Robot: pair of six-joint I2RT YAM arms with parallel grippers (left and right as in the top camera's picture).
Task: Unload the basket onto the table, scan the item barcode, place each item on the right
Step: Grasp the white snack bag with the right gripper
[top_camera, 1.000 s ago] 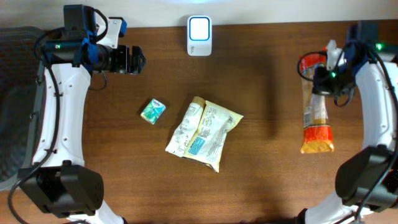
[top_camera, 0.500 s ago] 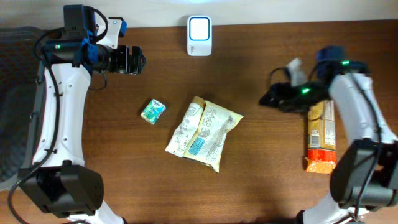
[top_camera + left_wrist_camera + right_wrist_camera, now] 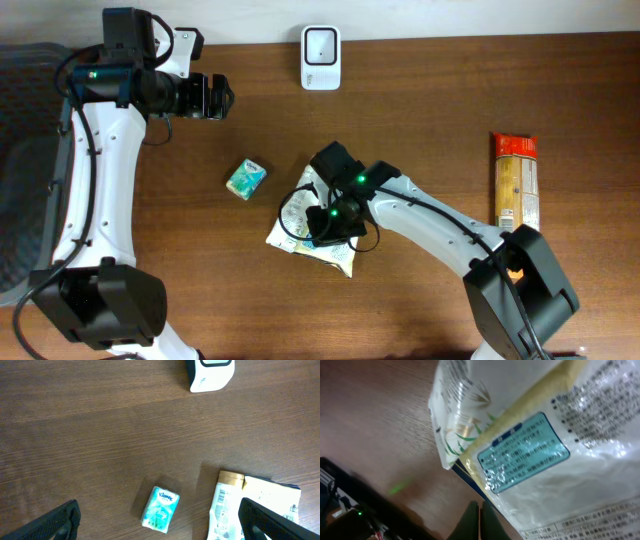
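Left gripper [image 3: 220, 97] gapes wide near the table's [image 3: 430, 120] far left corner; right gripper [image 3: 479, 516] is pinched closed at the edge of the snack bag [image 3: 297, 213], mid-table, its teal label unreadable; tissue pack [image 3: 160, 509] reads "Kleenex".

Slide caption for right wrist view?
Shut right gripper at the edge of the white snack bag on the wooden table.
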